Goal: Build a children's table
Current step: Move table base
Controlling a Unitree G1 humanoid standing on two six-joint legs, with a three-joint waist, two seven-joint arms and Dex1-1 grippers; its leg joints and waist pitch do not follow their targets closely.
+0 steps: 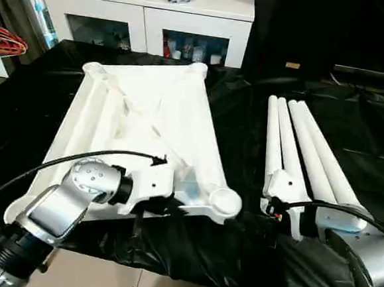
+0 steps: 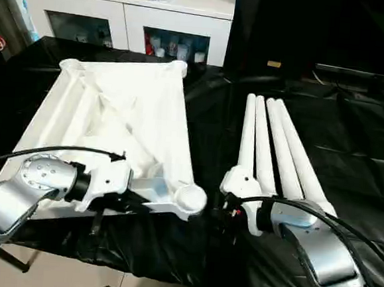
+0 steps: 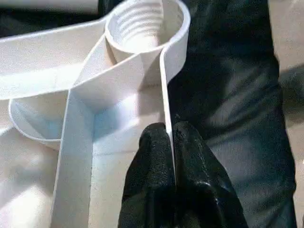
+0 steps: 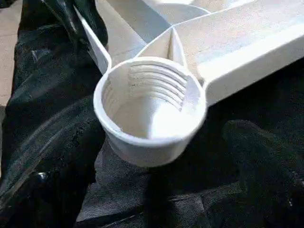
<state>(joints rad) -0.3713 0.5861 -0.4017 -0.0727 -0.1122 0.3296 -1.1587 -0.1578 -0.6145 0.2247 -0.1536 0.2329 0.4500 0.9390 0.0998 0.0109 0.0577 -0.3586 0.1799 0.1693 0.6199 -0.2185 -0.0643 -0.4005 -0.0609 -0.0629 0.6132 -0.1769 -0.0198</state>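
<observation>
Now the left pincer (image 3: 170,142) is clamped on the tabletop's (image 1: 147,120) near rim!
Upside-down on the black worktop (image 1: 244,161), four legs (image 1: 304,152) alongside; right pincer (image 2: 221,209) by the corner socket (image 4: 151,107), fingers unclear.

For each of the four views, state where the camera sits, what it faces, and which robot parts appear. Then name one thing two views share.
Left eye: head, facing down at the table top and legs; both forearms.
Right eye: same, slightly shifted.
Left wrist: left pincer clamping the rim.
Right wrist: facing the corner socket.
Shared: both wrists show that socket.
</observation>
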